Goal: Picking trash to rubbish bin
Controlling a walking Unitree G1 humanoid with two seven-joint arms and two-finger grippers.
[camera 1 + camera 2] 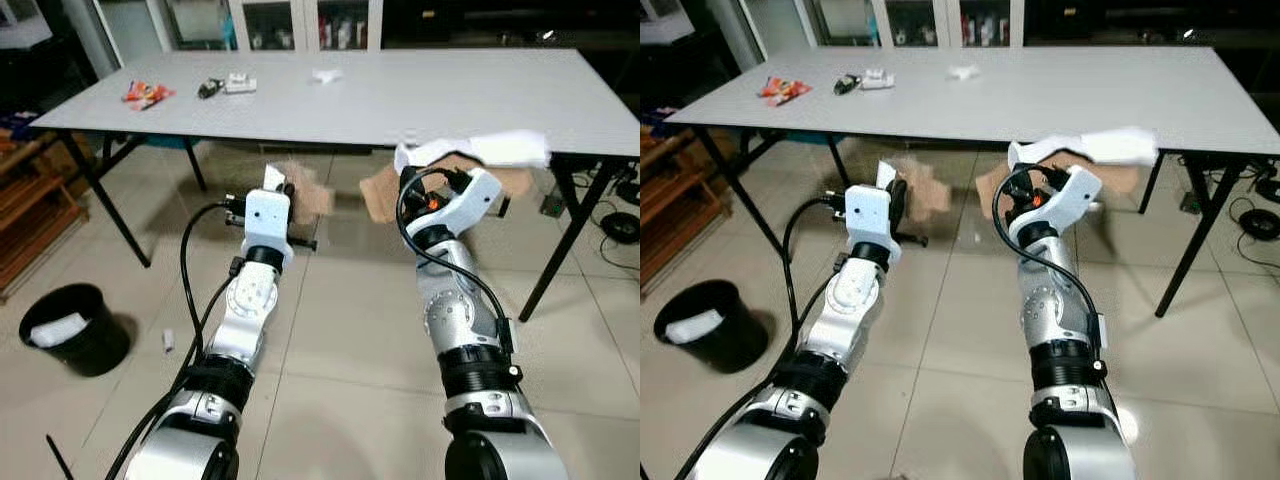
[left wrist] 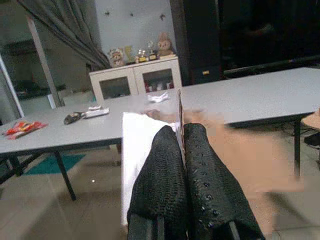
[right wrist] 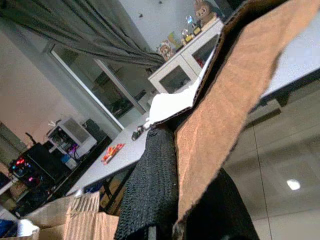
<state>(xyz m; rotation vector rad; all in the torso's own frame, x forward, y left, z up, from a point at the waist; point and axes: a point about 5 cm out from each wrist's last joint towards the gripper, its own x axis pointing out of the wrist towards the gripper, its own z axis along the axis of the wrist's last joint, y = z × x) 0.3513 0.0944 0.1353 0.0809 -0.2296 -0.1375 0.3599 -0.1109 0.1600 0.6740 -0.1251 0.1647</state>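
Two grippers, both clamped: left gripper [image 2: 182, 165] pinches a cardboard scrap [image 1: 300, 192], right gripper [image 3: 192, 172] grips a bigger cardboard piece [image 1: 1110, 150] at the table's [image 1: 420, 95] front edge. Rubbish bin [image 1: 72, 328] sits on the floor, far left.

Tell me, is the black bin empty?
No. The black bin stands upright on the floor with something white already lying inside it.

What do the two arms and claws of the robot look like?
Both arms are silver metal with black joint collars and white wrist housings. Black cables loop beside each. The left claw and right claw have long black textured fingers. An orange spot shows near the right wrist.
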